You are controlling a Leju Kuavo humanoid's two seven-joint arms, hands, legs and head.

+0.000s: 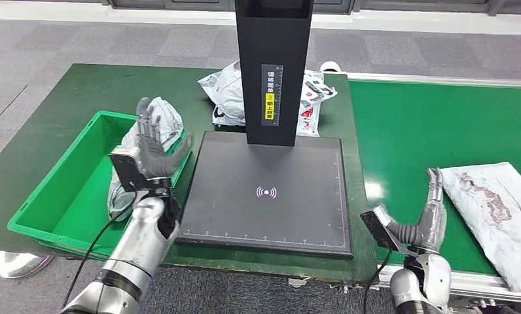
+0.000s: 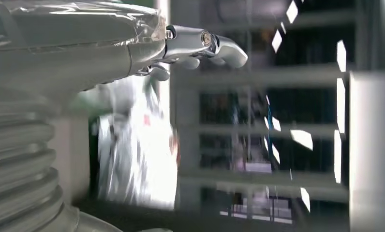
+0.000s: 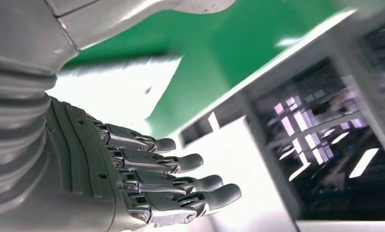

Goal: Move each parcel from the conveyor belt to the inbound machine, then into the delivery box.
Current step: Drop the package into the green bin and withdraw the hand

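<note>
Three parcels, one bin, one scanner.
My left hand point(image 1: 152, 140) and right hand point(image 1: 432, 203), fingers spread, hold nothing; one parcel point(image 1: 163, 118) in the bin point(image 1: 61, 190), one point(image 1: 493, 209) on the belt point(image 1: 415, 124), one point(image 1: 228, 91) behind the scanner point(image 1: 271, 190).

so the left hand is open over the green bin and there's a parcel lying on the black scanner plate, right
Not quite. The head view shows the black scanner plate bare. The parcels lie elsewhere: one in the green bin under the open left hand, one behind the scanner's post, and one on the conveyor belt beside the right hand.

Wireless symbol point(image 1: 266, 191) on scanner plate point(image 1: 232, 209)
</note>
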